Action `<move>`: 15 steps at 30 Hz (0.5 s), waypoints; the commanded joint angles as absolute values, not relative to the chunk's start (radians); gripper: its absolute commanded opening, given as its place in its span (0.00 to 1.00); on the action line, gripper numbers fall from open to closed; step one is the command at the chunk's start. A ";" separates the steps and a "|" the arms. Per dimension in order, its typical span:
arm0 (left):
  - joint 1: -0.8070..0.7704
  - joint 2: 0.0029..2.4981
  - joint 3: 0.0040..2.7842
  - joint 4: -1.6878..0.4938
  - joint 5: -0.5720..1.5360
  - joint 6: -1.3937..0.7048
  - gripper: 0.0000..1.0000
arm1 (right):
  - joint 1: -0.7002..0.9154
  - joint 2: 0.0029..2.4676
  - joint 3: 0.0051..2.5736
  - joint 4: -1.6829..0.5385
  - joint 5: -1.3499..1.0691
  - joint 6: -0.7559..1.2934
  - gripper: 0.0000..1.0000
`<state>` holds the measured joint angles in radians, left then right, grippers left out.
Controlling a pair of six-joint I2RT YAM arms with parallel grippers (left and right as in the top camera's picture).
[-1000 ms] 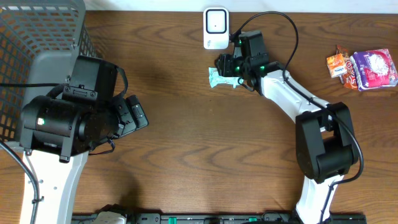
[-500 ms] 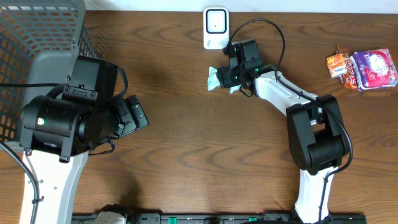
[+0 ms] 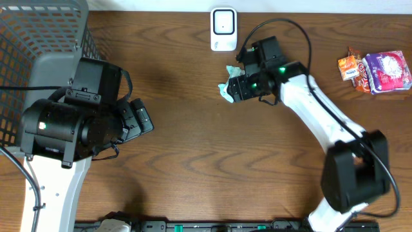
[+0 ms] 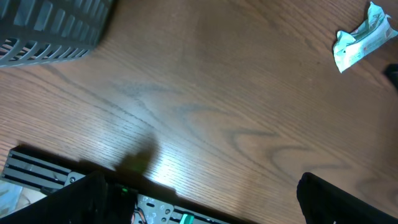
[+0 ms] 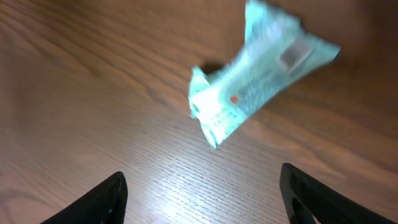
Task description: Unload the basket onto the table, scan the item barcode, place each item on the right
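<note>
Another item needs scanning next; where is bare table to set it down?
Widest bare patch of table: between the left arm and right arm, below the teal packet. Also between the wire basket and the scanner. Crowded: around the packet at the right gripper, and the snack packs top right.

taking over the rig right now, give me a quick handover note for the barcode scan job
Left end effector: open, empty, near the basket.
Right end effector: open, holds nothing, poised over the teal packet.
The packet lies loose on the table, in front of the white scanner and apart from it.
Done: cannot tell whether its barcode was read.
Left: probably confirm the scan, then handle the snack packs at the far right edge.
</note>
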<state>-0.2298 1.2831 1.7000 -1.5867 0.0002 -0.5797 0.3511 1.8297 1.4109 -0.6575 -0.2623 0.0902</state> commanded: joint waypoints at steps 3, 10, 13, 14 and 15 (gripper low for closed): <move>-0.226 1.286 1.701 -1.589 -0.012 -0.585 0.98 | 0.359 1.792 1.411 -0.624 -0.189 0.202 0.71; -0.226 1.286 1.701 -1.589 -0.012 -0.585 0.98 | 0.352 1.873 1.411 -0.593 -0.067 0.468 0.87; -0.226 1.286 1.701 -1.589 -0.012 -0.585 0.98 | 0.337 1.943 1.411 -0.542 -0.137 0.479 0.87; -0.226 1.286 1.701 -1.589 -0.012 -0.585 0.98 | 0.331 1.967 1.411 -0.521 -0.171 0.479 0.87; -0.226 1.286 1.701 -1.589 -0.012 -0.585 0.98 | 0.324 1.991 1.411 -0.501 -0.204 0.480 0.86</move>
<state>-0.2298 1.2831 1.7000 -1.5864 0.0002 -0.5797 0.3435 1.9255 1.4113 -0.5240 -0.1352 0.4229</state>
